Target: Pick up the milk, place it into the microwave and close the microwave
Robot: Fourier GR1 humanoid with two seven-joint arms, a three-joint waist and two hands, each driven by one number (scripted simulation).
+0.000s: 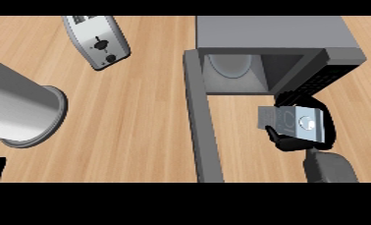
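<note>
Right robot hand (pixel 287 143) is curled round the small grey milk carton (pixel 300 121); I'd ease it straight into the open grey microwave (pixel 275 32).

Kitchen counter (pixel 138 121), seen from above: light wood top, grain running up and down the view. Upper L, a silver toaster (pixel 98 40) sits at an angle in the frame, its control face w/ two dark knobs turned toward the viewer, top end cut by the frame edge. Far L, a grey metal canister (pixel 25 111), round w/ a flared rim, partly out of frame. Toaster & canister sit apart, wood showing btwn them.
</note>
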